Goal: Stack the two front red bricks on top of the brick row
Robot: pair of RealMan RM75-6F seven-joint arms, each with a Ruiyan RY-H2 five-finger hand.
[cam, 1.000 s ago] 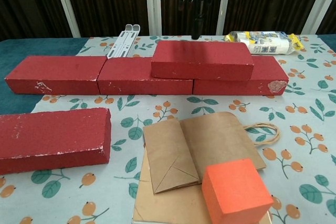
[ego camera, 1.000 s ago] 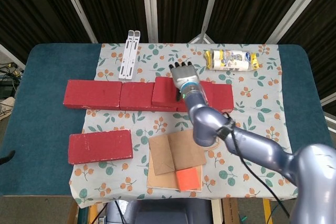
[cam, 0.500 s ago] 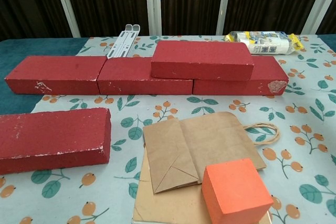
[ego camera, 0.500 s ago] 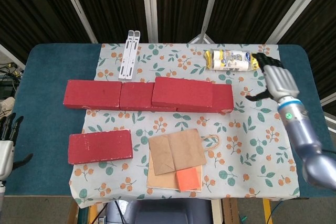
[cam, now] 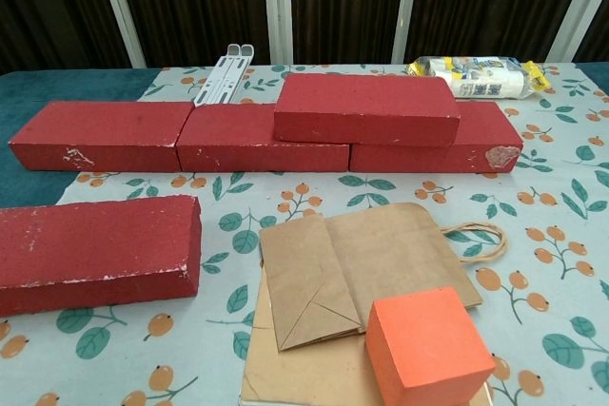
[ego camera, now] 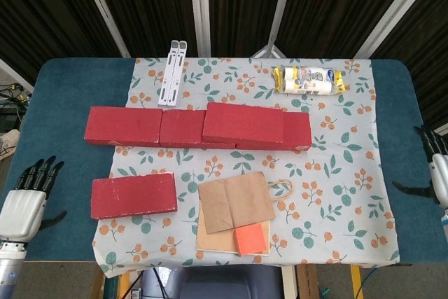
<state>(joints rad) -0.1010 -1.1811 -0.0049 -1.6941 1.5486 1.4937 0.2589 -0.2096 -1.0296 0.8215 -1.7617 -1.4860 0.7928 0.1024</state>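
Dark curtains back the surface [ego camera: 63, 96], where one red brick [ego camera: 243, 125] already tops the brick row [ego camera: 143, 127] and the front brick [ego camera: 134, 195] waits low-left, so the empty, loosely spread left hand [ego camera: 26, 197], nearest, should grasp its long sides squarely, while the right hand [ego camera: 438, 173] idles empty.

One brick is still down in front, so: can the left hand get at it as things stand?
Probably yes. The left hand is open just left of the front red brick, with only bare table between them.
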